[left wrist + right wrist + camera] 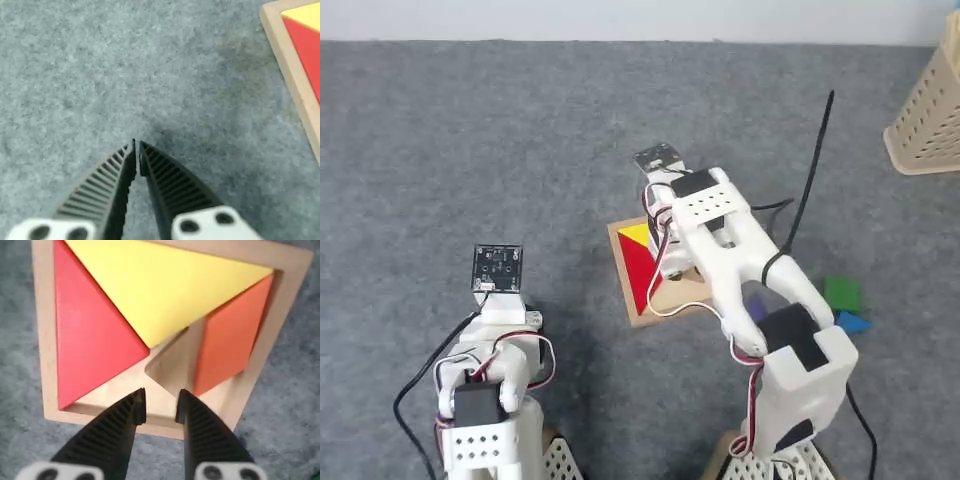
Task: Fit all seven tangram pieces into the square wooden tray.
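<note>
The square wooden tray (42, 365) holds a red triangle (90, 335), a large yellow triangle (160, 285) and an orange parallelogram (227, 340); bare wood shows between them. My right gripper (160, 401) hangs open just above the tray's near rim, with nothing between its fingers. In the high view the right arm (720, 230) covers most of the tray (620, 265). A green piece (841, 292), a blue piece (853, 322) and a purple piece (757, 311) lie on the carpet right of the tray. My left gripper (136, 146) is shut and empty over bare carpet, away from the tray's corner (280, 45).
A beige perforated basket (930, 110) stands at the far right edge. A black cable (815, 160) runs across the carpet behind the right arm. The left arm (490, 390) sits at the near left, with open grey carpet beyond it.
</note>
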You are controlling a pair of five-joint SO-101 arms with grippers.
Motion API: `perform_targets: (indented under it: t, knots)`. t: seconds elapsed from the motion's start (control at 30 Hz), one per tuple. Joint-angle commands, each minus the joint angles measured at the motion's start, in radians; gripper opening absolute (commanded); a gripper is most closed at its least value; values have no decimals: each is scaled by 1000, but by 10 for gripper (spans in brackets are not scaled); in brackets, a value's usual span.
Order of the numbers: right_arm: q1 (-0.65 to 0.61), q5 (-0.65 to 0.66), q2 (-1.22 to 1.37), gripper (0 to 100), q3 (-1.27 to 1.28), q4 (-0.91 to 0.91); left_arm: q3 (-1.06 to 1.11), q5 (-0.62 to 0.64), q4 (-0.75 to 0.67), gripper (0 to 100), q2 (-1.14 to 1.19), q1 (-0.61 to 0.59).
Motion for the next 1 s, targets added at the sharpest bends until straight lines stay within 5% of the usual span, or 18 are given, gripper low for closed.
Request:
perform_targets:
  t: [0.0,0.53,0.97]
  knots:
    - [4,17,-8,35,-46,-21,-19,8,6,12,-21,-5]
    - [102,8,113,23,-170,-122,-19,8,6,12,-21,-5]
    - [180,-37,-314,28,38,-53,-19,8,6,12,-21,-5]
